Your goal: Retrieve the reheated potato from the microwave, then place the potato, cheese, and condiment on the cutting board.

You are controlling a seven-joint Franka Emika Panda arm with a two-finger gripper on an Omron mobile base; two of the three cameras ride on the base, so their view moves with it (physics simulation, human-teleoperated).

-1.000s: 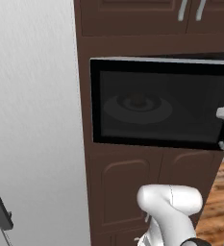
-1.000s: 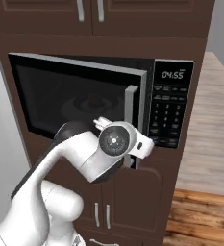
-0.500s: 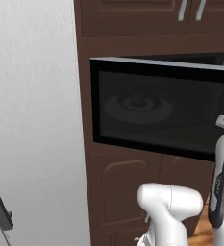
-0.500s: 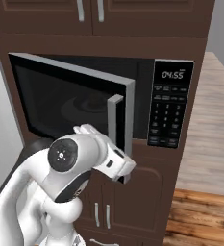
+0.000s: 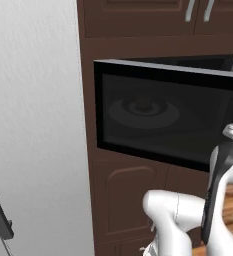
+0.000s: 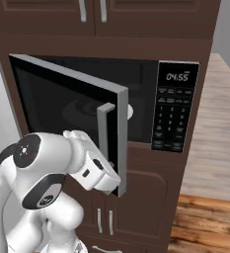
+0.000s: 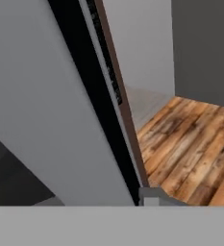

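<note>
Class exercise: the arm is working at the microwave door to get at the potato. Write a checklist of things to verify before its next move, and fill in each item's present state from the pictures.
1. Microwave door swung partly out from the microwave: ok.
2. Door wide enough for the arm to reach inside: not ok, it looks about half open in the right base view.
3. Hand at the door's free edge, by the grey handle: ok.
4. Gripper open: ok, though whether it clamps the door edge cannot tell.
5. Potato seen on the turntable: cannot tell, the dark glass hides it.
6. Wooden floor beside the cabinet free of obstacles: ok.
</note>
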